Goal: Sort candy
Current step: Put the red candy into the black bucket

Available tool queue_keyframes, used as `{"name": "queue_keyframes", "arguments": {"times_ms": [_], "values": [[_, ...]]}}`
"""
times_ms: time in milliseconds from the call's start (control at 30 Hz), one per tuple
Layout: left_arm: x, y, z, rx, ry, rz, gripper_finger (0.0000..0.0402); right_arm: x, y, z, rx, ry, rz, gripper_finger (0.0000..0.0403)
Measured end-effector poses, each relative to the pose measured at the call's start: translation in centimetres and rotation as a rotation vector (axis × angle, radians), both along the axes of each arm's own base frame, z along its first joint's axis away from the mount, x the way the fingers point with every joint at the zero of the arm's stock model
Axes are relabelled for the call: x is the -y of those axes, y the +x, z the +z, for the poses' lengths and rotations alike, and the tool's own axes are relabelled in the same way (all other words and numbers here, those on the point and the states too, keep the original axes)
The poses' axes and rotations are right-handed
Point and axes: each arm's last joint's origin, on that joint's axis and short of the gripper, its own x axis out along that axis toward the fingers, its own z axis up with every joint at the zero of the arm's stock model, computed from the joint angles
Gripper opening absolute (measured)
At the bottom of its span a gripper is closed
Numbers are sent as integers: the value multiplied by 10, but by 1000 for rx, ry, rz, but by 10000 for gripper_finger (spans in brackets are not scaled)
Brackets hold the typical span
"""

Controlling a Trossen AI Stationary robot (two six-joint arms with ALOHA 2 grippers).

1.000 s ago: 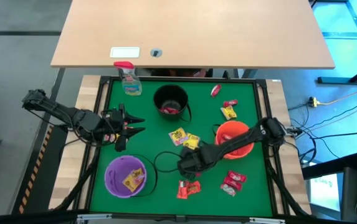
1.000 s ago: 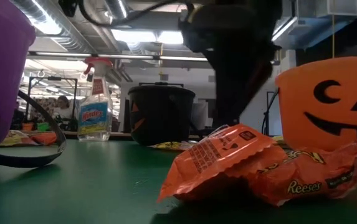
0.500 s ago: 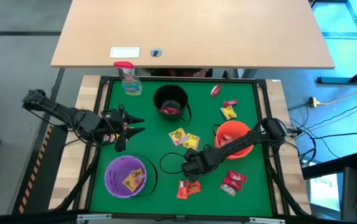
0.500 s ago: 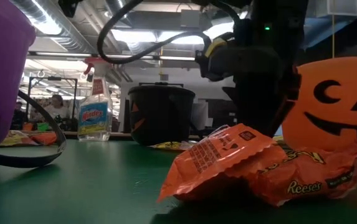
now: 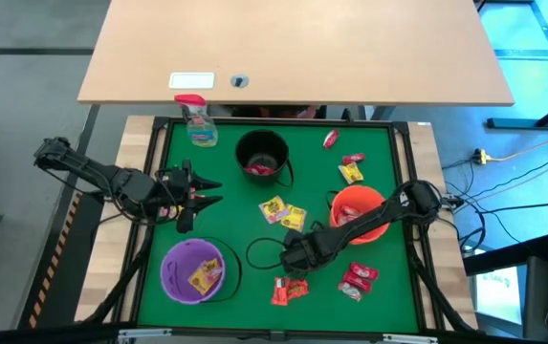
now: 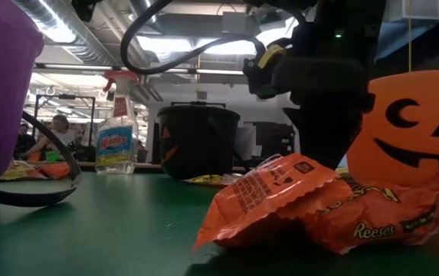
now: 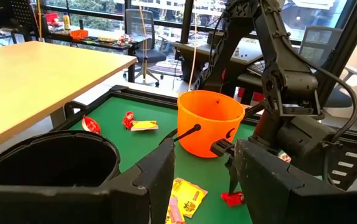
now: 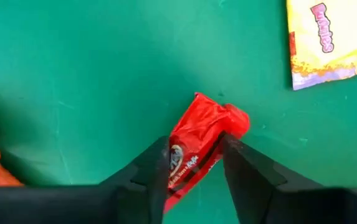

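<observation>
My right gripper [image 8: 194,163] points down at the green mat in the table's near middle [image 5: 291,258], shut on a red candy [image 8: 203,134]. A yellow candy [image 8: 334,37] lies just beyond it. More candy lies on the mat: two yellow packets [image 5: 283,212], orange-red ones [image 5: 290,290], red ones [image 5: 358,280], and a few [image 5: 350,167] at the far right. In the low view an orange packet [image 6: 319,207] hides the fingertips. My left gripper [image 7: 203,180] hovers open and empty at the table's left [image 5: 211,191]. My right gripper pinches the red candy's near end [image 8: 187,163] between its two fingers, coming from above and pointing down. The fingers stand on the packet's two long sides. The packet's far end [image 8: 231,118] lies flat on the mat.
A black bucket [image 5: 262,153] stands at the far middle, a purple bucket [image 5: 193,269] holding a yellow packet at the near left, and an orange pumpkin bucket [image 5: 360,212] to the right of my right gripper. A spray bottle [image 5: 197,122] stands in the far left corner.
My right gripper has sunk toward the mat and shifted a little toward the table's near edge. My left gripper has kept still.
</observation>
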Motion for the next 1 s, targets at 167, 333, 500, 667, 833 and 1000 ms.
{"name": "queue_keyframes", "arguments": {"times_ms": [167, 333, 500, 667, 833, 1000], "values": [[0, 0, 0, 0, 0, 0, 156, -1, 3, 4, -2, -1, 52, 65], [0, 0, 0, 0, 1, 0, 156, 2, 12, 17, 15, -14, 109, 31], [0, 0, 0, -1, 3, 0, 156, 8, 24, 37, 54, -44, 159, 34], [0, 0, 0, -3, 4, 0, 156, 25, 36, 64, 67, -134, 175, 36], [0, 0, -1, -14, 8, 0, 156, 50, 46, 103, 96, -264, 176, 37], [0, 0, -2, -16, 9, 0, 156, 79, 58, 142, 175, -393, 169, 37]]}}
